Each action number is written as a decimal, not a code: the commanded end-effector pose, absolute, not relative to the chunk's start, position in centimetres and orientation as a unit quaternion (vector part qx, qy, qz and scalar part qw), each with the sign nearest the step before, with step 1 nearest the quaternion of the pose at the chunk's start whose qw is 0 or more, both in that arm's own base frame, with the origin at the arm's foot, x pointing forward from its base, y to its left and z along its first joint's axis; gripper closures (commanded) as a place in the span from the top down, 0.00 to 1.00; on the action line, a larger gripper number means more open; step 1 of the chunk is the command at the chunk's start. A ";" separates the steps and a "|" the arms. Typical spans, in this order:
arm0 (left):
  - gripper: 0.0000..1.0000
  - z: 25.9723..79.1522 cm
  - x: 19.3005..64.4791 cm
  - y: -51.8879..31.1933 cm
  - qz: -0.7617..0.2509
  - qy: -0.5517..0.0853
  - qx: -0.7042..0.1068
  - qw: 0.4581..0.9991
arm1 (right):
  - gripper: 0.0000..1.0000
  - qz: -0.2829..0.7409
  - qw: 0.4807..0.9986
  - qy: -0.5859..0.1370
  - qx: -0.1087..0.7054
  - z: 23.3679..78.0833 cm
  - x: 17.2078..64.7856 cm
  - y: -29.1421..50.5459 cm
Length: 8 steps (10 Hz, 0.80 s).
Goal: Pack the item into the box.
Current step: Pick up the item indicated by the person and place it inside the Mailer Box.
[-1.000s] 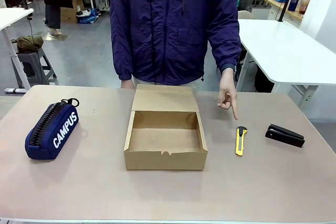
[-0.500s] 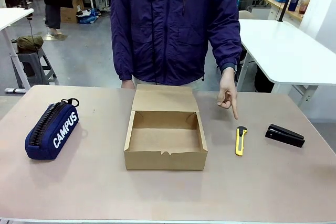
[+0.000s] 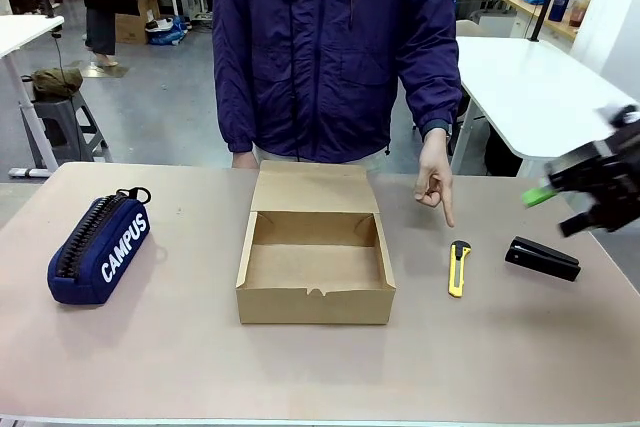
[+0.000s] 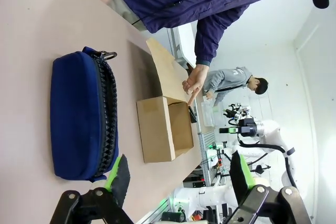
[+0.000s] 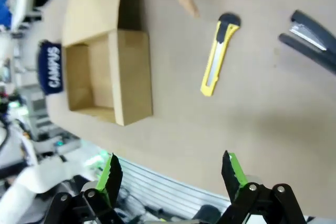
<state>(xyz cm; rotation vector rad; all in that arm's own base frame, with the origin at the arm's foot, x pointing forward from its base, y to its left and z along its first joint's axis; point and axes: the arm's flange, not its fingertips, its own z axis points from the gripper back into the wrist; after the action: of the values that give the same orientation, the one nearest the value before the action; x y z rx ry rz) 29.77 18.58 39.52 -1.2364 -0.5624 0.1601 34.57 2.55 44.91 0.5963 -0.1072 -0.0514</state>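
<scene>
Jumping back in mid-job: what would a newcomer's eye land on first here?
The person's hand at the far side, index finger pointing down at the yellow utility knife, which lies just right of the box. The brown box sits open and empty in the middle, its flap folded back. The right gripper, open, shows blurred at the right edge above the black stapler.
</scene>
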 end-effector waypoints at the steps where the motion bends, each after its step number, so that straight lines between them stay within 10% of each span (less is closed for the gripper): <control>1: 1.00 39.6 29.7 18.6 0.066 -0.272 -0.576 0.768 | 1.00 -0.022 0.975 -0.049 0.215 40.0 34.2 7.1; 8: 1.00 39.6 29.7 18.6 0.066 -0.272 -0.576 0.768 | 1.00 -0.096 0.992 -0.068 0.054 32.1 37.9 12.8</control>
<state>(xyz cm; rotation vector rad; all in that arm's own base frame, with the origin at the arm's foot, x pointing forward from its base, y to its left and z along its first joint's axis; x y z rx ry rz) 29.75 18.64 39.54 -1.2359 -0.5649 0.1589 38.53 13.06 33.70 0.1776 -0.1352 -0.1188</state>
